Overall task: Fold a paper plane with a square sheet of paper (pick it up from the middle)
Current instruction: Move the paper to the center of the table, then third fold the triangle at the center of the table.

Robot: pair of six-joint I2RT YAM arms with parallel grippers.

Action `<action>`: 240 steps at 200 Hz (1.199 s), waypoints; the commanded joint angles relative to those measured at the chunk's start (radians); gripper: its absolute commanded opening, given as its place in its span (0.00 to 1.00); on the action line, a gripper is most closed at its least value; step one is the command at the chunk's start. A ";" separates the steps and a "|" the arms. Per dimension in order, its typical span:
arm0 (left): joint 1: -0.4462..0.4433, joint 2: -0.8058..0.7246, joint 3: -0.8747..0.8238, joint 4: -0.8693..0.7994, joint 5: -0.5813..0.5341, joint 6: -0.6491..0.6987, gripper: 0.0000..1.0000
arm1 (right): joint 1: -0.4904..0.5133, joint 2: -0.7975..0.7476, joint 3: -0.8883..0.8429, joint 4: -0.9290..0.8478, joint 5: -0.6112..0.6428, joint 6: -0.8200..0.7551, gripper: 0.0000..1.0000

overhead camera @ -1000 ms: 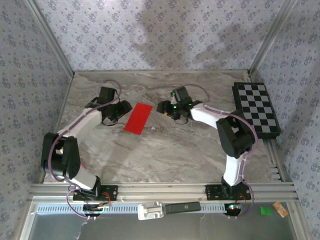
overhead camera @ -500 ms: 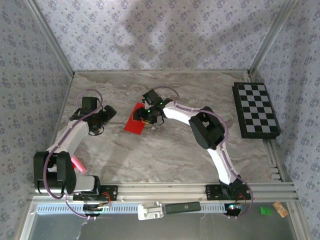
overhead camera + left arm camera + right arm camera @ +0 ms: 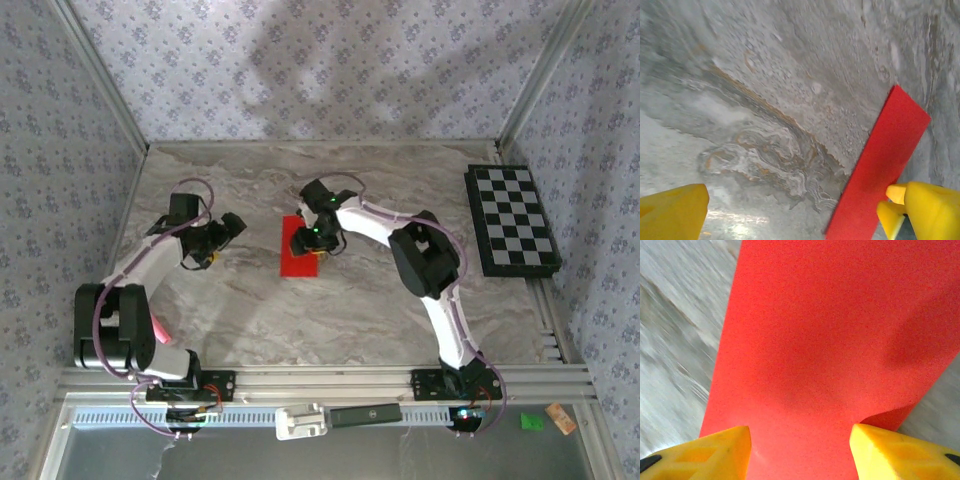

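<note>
The square sheet of paper (image 3: pixel 298 258) lies flat on the marble table as a long, narrow, bright red rectangle, running near to far. My right gripper (image 3: pixel 316 238) is down over the middle of its right side. In the right wrist view its yellow fingers (image 3: pixel 720 450) stand apart on the sheet of paper (image 3: pixel 830 340), with red filling the gap at the right gripper (image 3: pixel 800 452) and one corner curling up. My left gripper (image 3: pixel 222 235) hovers to the left of the strip, open, with nothing in it. The left wrist view shows the paper (image 3: pixel 880 170) beside the left gripper's (image 3: pixel 797 220) right finger.
A black-and-white chequered board (image 3: pixel 513 220) lies at the table's right edge. Patterned walls close in the left, back and right sides. Bare marble table (image 3: pixel 350 310) stretches between the strip and the arm bases.
The red strip has turned from slanted to straight, sliding slightly nearer under the right gripper. My left gripper has opened wide and drawn back left, away from the paper.
</note>
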 commanded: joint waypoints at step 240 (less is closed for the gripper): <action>-0.416 0.396 0.152 0.223 0.319 -0.157 0.26 | -0.143 -0.112 -0.317 0.162 0.005 0.214 0.41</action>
